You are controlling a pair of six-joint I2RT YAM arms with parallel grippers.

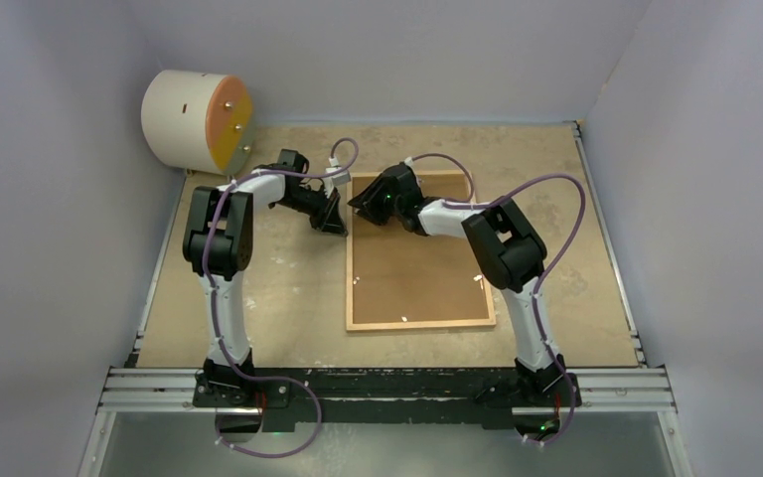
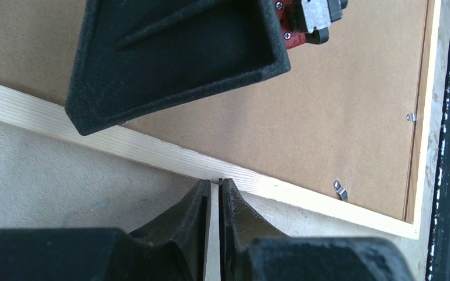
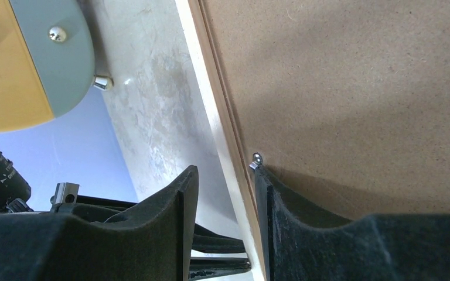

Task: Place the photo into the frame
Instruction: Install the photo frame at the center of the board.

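Nearest the arm bases, the thin light-wood rectangular picture frame (image 1: 419,323) lies flat on the mottled beige tabletop (image 1: 278,298). Its back is up, and the brown fibreboard backing sheet (image 1: 417,268) fills it. Small metal retaining tabs (image 2: 340,189) sit along the inner edge of the frame's rails.

Farther out, both of my hands are at the frame's far-left corner. The left hand (image 1: 333,221) is just outside the frame's left rail. On its wrist camera, its black fingers (image 2: 199,202) are pinched almost together with only a sliver between them. I see nothing held there, and the tips meet the outer edge of the pale wood.

The right hand (image 1: 366,202) reaches over the frame from the right. It straddles that same left rail and is narrowly parted. One finger (image 3: 181,199) is outside the frame over the tabletop, clear of the wood. The other is inside on the backing sheet, right against a metal tab (image 3: 256,158).

Beyond the frame's far-left corner, a cream cylinder with an orange end face and metal studs (image 1: 199,119) lies on its side.
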